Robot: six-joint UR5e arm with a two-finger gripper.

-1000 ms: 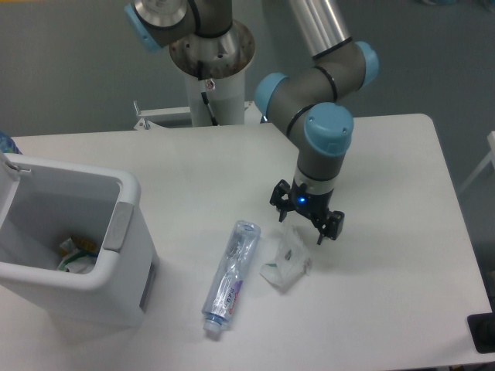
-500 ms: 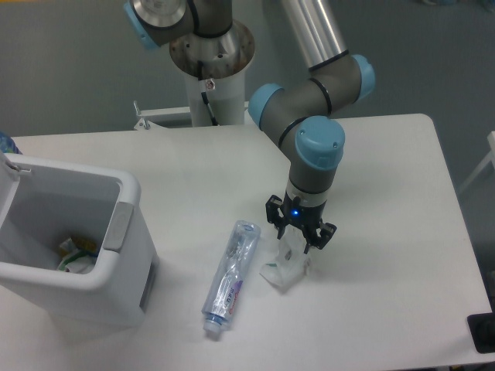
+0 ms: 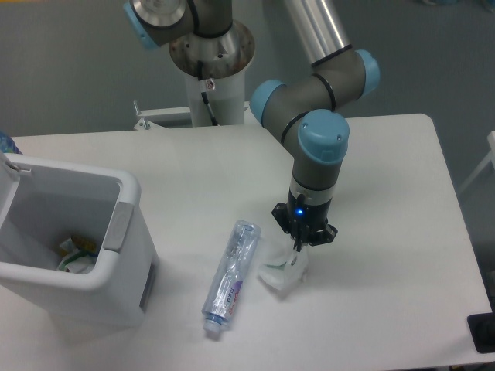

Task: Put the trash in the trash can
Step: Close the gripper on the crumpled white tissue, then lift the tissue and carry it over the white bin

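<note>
A crumpled clear-white plastic wrapper [image 3: 278, 272] lies on the white table just right of a long clear bottle [image 3: 230, 277] with a bluish-purple label. My gripper [image 3: 298, 245] points straight down over the wrapper's upper right edge, its fingers drawn together and pinching the plastic. The bottle lies untouched, cap end toward the front edge. At the left stands the white trash can [image 3: 128, 193], open at the top, with a grey panel on its right side.
Inside the trash can lies a crumpled piece with green edges [image 3: 74, 256]. The arm's base column [image 3: 213, 69] rises at the back of the table [image 3: 387, 170]. A dark object [image 3: 483, 332] sits at the front right corner.
The gripper has moved a little toward the front edge, and its fingers have gone from spread wide to shut on the plastic. The bottle has not moved.
</note>
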